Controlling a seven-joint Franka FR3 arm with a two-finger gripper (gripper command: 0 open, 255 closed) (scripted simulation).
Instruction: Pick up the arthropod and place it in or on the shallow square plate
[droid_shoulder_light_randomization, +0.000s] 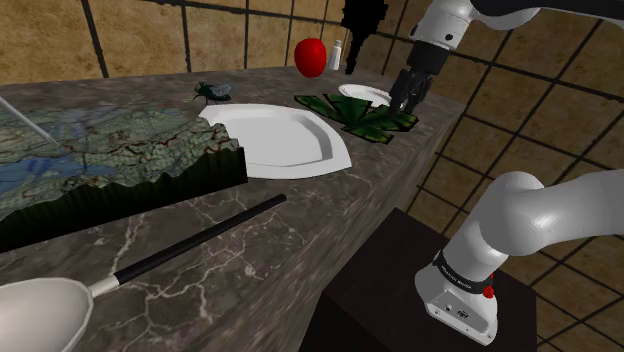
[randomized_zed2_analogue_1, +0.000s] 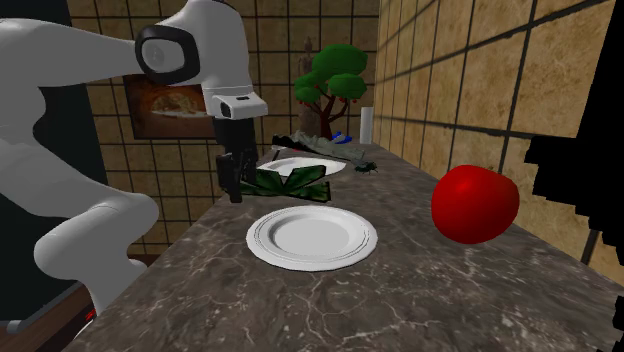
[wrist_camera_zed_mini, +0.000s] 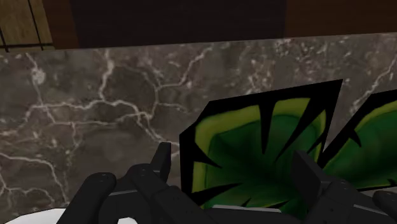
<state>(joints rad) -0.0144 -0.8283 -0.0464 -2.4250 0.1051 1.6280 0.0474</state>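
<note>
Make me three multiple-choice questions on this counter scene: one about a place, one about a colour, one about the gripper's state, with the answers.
1. The gripper hangs over: A the green leaf-shaped mat; B the ladle; C the relief map.
2. The round fruit is: A yellow; B red; C blue.
3. The gripper's fingers are: A shut on something; B shut on nothing; C open.
Answers: 1 A, the wrist view shows the green mat beneath the fingers. 2 B, it is plainly red in both exterior views. 3 C, the fingers stand apart with nothing clasped between them.
</note>
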